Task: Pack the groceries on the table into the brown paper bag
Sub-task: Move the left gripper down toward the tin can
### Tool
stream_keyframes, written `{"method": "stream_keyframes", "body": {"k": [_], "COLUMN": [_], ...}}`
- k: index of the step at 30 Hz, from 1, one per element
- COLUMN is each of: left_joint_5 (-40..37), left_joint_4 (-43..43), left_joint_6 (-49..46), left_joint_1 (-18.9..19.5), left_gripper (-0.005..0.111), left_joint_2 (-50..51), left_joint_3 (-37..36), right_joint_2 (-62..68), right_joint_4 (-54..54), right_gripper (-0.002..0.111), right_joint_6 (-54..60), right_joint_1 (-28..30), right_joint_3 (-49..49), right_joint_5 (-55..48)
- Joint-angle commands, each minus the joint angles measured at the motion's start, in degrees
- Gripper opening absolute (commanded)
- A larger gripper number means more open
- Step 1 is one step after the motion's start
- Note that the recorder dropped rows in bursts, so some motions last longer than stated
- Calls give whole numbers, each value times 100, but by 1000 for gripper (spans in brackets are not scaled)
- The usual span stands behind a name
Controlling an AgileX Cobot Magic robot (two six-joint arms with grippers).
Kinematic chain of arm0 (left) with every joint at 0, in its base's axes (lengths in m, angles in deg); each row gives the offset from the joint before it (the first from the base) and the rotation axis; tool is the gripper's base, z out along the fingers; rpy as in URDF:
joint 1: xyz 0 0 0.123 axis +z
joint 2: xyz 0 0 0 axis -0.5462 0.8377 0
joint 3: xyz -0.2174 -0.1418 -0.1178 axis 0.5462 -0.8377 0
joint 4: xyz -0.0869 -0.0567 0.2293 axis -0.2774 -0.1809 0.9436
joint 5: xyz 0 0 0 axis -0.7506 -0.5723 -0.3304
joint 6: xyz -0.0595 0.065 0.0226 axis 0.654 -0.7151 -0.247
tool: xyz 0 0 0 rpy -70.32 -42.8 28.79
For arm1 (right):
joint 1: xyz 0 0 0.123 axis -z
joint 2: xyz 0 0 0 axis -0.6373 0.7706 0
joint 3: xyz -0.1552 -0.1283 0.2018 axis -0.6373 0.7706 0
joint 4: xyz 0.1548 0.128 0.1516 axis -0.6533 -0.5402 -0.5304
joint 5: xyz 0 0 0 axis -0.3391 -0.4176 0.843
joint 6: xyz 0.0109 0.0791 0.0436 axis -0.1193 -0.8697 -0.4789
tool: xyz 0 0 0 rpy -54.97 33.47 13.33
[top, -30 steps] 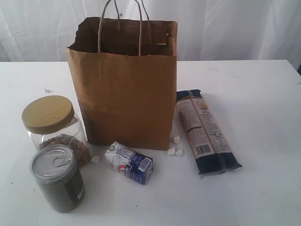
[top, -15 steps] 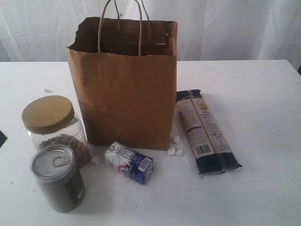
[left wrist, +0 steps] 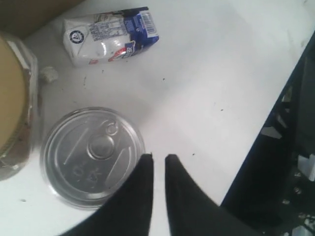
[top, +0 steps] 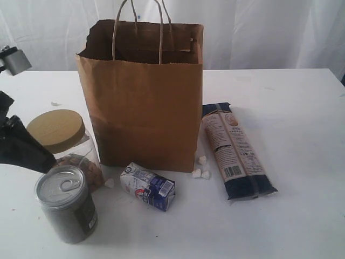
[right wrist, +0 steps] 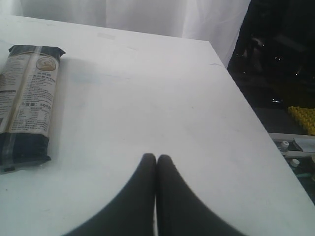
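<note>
Silver pull-tab dark jar (top: 66, 202) stands upright at the front left of the white bench (top: 291, 108), just in front of the gold-lidded clear jar (top: 56, 129) and left of the tall brown paper bag (top: 143, 108). Its long axis points straight up, and its round lid faces the left wrist camera. Over the lid's rim, on the side away from the gold-lidded clear jar, hangs the left pincer (left wrist: 158, 157), its two black fingers parted by a thin slit and holding nothing. Whether the tips touch the lid or float above it is hard to tell from this angle. Of the two, the left arm is plainly nearer: its dark bulk shows at the left edge of the exterior view, beside both jars. Well apart from the jar, the right pincer (right wrist: 156, 157) is pressed together and empty over bare bench, near the long dark-blue noodle packet (right wrist: 27, 103). To take the jar, the left pincer would likely need to spread much wider and centre over the lid.
</note>
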Motion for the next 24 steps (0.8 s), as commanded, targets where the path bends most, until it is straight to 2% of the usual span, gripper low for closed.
{"method": "stream_keyframes", "body": {"k": [1,5,8,15,24], "left_joint_5": [228,501,674,1246,1438], "left_joint_4": [154,-537,-1017,-722,-540], "left_joint_6": [-332,-350,-654,-782,-782], "left_joint_1": [-22,-22,-27,-27,-27], "left_gripper": [47,86,100,102,102], "left_joint_2": [-35,-35,-35,-49,-46], "left_joint_3": [-248,-706,-1000,-1211,-1201], "right_joint_2": [-27,-27,-27,-27,-27], "right_joint_4": [26,15,15,15,15], "right_gripper": [0,0,0,0,0], "right_joint_6": [30,31,31,31,31], "right_joint_1": [27,27,27,27,27], "right_joint_3": [-8,-8,-8,-8,-8], "right_joint_5": [10,10,10,10,10]}}
